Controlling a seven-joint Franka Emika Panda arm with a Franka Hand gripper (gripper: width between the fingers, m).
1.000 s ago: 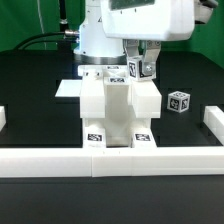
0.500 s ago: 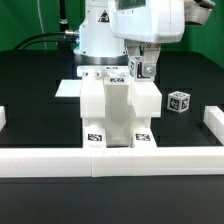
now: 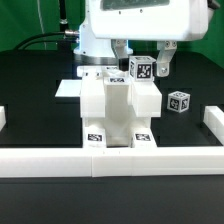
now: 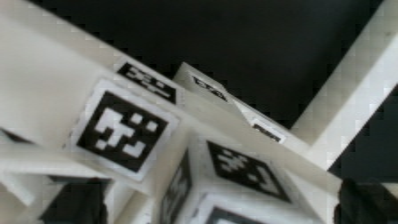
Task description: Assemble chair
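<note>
Two-finger gripper [image 3: 141, 59] spread wide, fingers either side of a small matte-white tagged cube [image 3: 141, 70] atop the boxy white plastic chair assembly [image 3: 117, 112], not clamping it. Chair sits against the long low white rail [image 3: 110, 160]. Second tagged cube [image 3: 179, 101] lies apart on the black table [image 3: 40, 85].

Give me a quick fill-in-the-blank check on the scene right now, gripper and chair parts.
1. The gripper's jaws stand ____ around the tagged cube.
2. That cube sits on top of the ____.
3. A second small cube lies on the table to the exterior view's ____ of the assembly.

Missing words: open; chair assembly; right
</note>
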